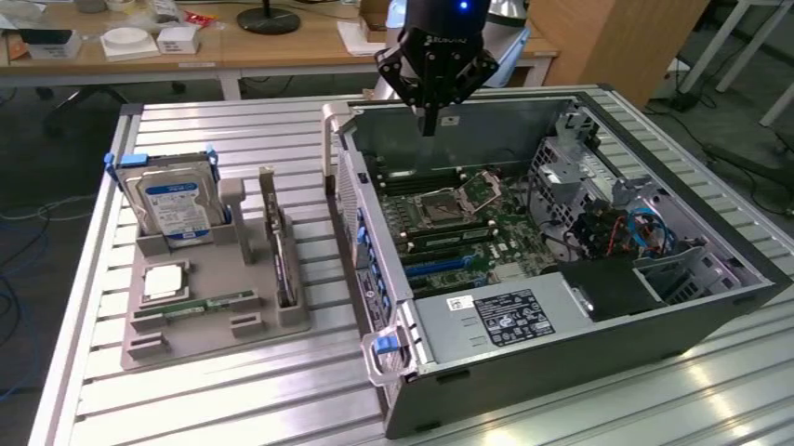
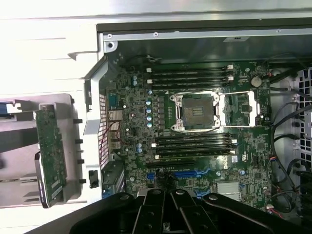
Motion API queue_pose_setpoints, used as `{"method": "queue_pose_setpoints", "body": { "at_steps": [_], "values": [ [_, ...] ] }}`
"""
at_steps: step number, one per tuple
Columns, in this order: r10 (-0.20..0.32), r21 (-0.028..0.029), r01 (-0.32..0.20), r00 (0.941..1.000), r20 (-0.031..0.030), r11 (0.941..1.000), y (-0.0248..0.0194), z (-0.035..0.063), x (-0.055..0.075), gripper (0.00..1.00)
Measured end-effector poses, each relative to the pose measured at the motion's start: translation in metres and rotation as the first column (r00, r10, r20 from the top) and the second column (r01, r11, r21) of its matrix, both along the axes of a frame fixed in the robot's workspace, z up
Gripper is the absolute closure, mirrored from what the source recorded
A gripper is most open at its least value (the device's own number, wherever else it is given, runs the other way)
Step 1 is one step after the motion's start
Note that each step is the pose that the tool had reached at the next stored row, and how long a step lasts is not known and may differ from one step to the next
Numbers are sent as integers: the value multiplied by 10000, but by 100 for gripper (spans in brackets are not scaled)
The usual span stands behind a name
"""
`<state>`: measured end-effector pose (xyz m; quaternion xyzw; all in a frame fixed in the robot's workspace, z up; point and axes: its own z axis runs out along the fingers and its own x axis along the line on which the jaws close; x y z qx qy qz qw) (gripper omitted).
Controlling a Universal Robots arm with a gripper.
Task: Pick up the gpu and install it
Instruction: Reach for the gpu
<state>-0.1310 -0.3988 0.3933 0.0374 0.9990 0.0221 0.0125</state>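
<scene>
Slatted table (image 1: 223, 130): exterior view shows gpu (image 1: 284, 265) in tray (image 1: 199, 325); closed, empty jaws over case (image 1: 559, 372).

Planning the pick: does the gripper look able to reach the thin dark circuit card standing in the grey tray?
Probably yes: the card stands on edge with nothing above it, though the gripper has its fingers shut.

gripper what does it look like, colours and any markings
The gripper is all black, with angular linkage bars narrowing to a slim tip. A line of pale lettering that I cannot read runs across its body, and a small blue light glows on the black arm above it.
</scene>
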Motion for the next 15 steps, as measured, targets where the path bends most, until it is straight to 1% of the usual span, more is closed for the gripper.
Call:
{"method": "queue_pose_setpoints", "body": {
  "at_steps": [15],
  "values": [
    [1, 1, -1, 10000, 1, 10000, 0, -1, -57, 90]
  ]
}}
